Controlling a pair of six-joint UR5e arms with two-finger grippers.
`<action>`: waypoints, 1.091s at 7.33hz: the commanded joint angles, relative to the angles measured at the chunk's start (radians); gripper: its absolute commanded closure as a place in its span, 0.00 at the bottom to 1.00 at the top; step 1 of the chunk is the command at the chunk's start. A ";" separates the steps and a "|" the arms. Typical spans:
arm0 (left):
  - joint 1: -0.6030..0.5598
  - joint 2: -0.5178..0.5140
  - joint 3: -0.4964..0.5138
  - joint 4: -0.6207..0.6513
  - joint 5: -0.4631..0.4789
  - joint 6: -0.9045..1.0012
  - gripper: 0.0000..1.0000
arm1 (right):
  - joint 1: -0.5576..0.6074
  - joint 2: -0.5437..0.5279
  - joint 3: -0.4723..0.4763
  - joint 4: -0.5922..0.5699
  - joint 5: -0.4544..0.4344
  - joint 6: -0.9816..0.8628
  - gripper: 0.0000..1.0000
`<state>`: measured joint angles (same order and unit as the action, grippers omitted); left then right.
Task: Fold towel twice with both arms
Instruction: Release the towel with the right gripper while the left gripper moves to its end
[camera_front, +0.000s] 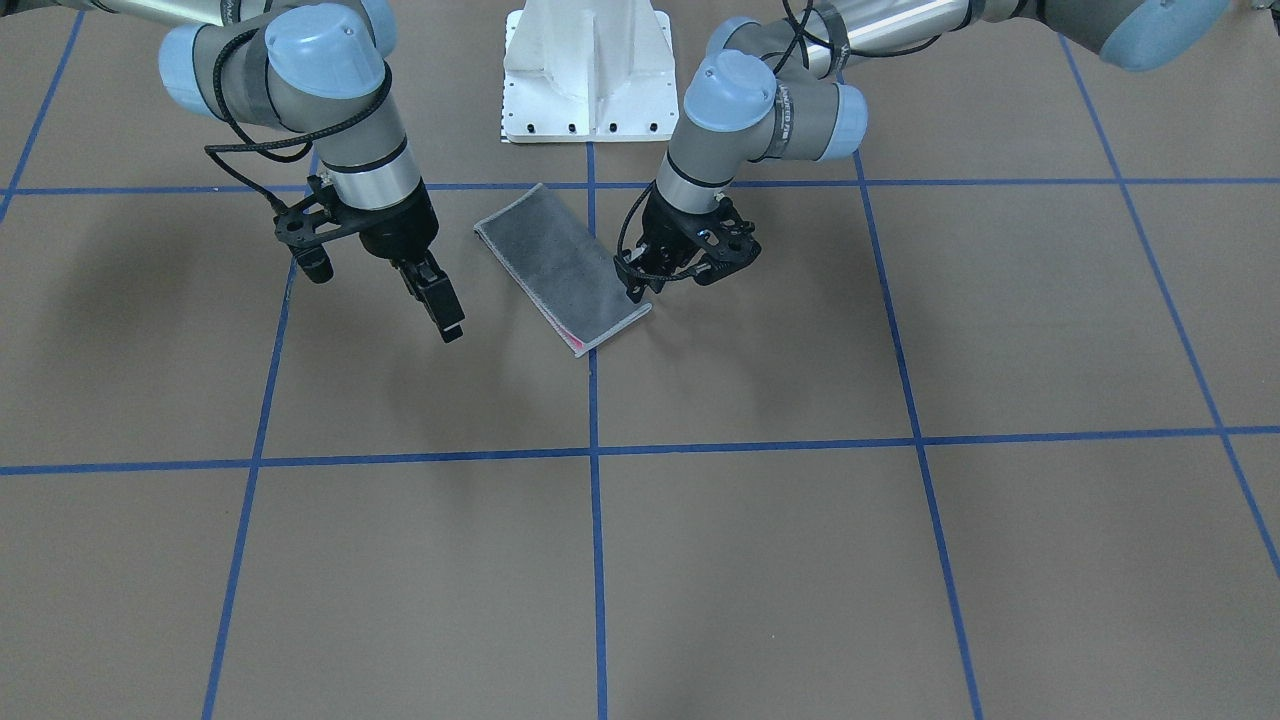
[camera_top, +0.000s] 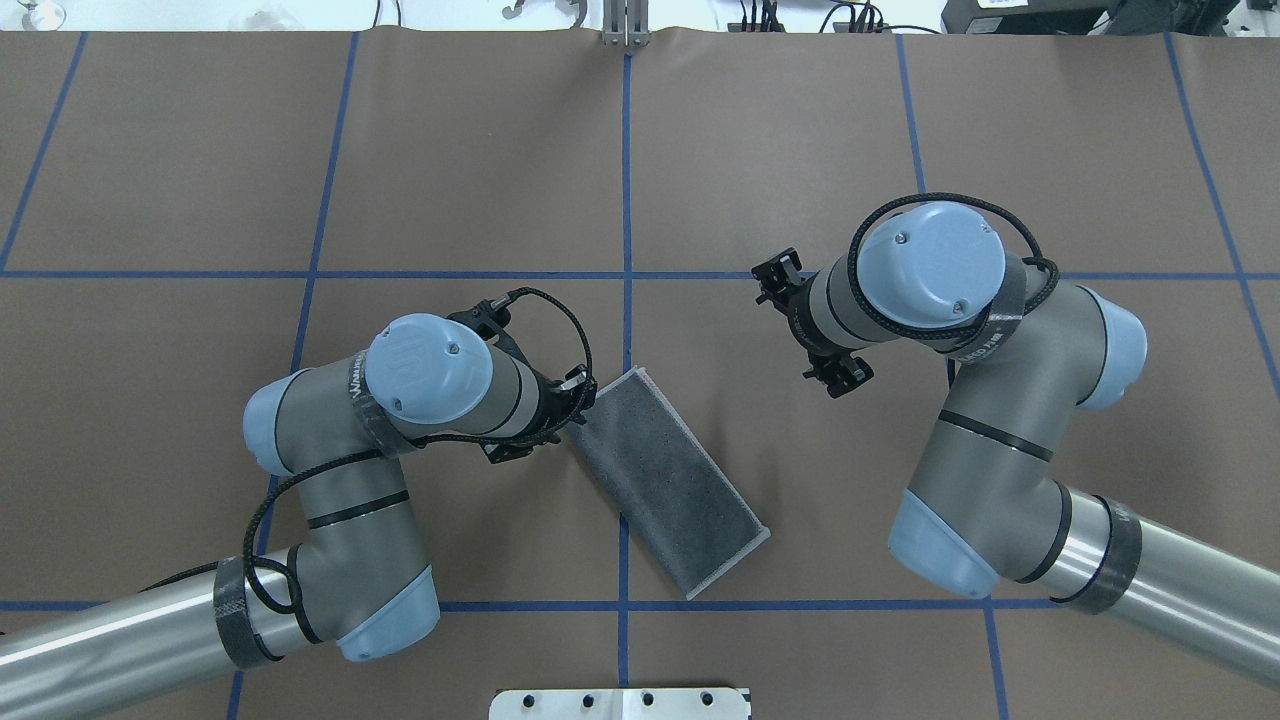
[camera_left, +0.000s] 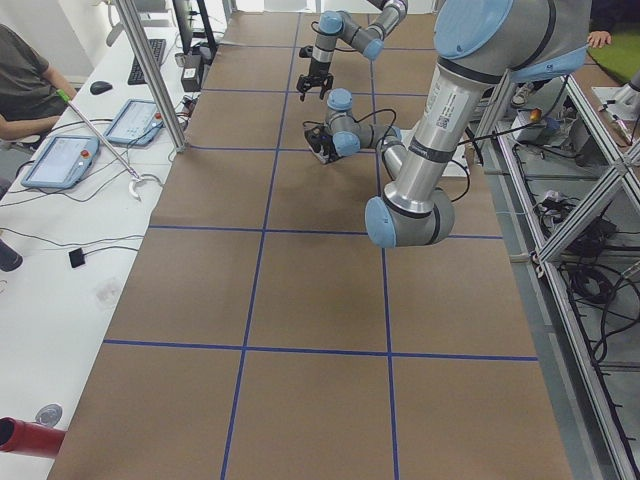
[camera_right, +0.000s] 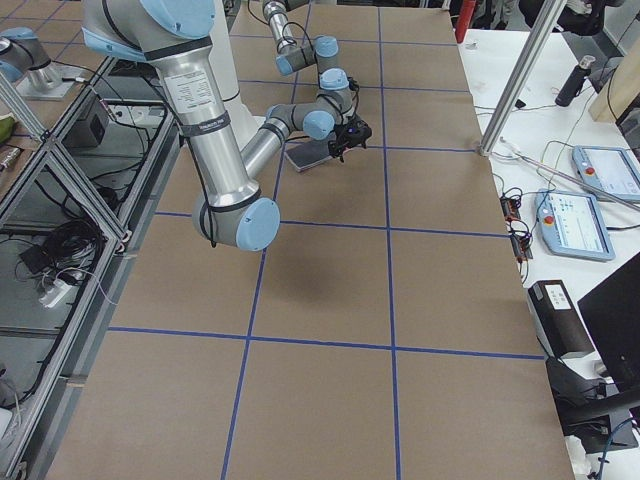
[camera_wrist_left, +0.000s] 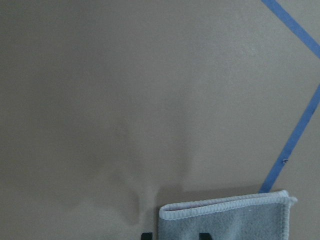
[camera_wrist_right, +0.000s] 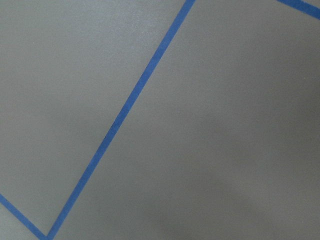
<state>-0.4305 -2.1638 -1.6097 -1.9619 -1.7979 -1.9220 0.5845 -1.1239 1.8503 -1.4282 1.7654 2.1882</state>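
Note:
The towel (camera_front: 560, 265) lies flat on the brown table, folded into a long rectangle with its dark grey face up and a pink sliver at one end. It also shows in the overhead view (camera_top: 665, 480). My left gripper (camera_front: 635, 290) is low at the towel's far corner. In the left wrist view its fingertips (camera_wrist_left: 202, 235) stand apart, one over the towel's (camera_wrist_left: 225, 222) stitched corner and one just off its edge, so it is open. My right gripper (camera_front: 452, 330) hangs above bare table beside the towel, empty, and looks open. The right wrist view shows only table and tape.
Blue tape lines (camera_front: 592, 450) grid the brown table. The white pedestal base (camera_front: 588, 70) stands just behind the towel. Side benches hold tablets (camera_left: 60, 160) and a person sits at the operators' side.

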 joint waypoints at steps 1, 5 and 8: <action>0.002 -0.005 0.008 0.000 0.000 0.003 0.57 | 0.000 -0.005 -0.002 -0.001 0.000 -0.010 0.00; 0.003 -0.016 0.025 0.000 0.002 0.003 0.57 | -0.002 -0.005 -0.008 -0.002 0.002 -0.010 0.00; 0.004 -0.021 0.036 -0.002 0.002 0.003 0.61 | -0.002 -0.002 -0.008 -0.003 0.003 -0.010 0.00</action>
<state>-0.4276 -2.1832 -1.5770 -1.9630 -1.7963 -1.9190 0.5830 -1.1264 1.8424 -1.4310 1.7681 2.1782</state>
